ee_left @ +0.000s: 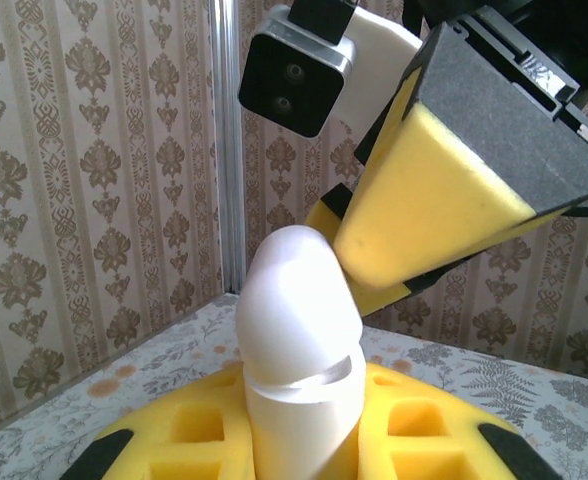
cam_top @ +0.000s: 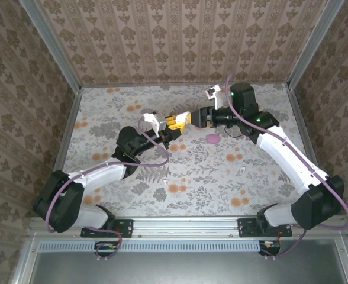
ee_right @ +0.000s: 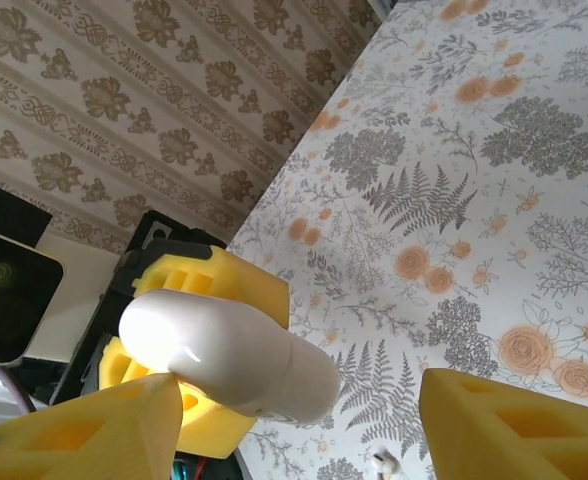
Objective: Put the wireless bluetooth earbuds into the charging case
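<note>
Floral table (cam_top: 180,177) with white case (cam_top: 212,139)

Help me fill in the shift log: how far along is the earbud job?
Done: the left gripper is clamped on the white charging case, held up off the table. In hand: the right gripper, open, straddles its lid end. Left: opening the lid, which looks shut or barely cracked, then seating the earbuds.

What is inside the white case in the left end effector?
Only the shell and lid seam of the white case show. The inside is covered by its lid.
</note>
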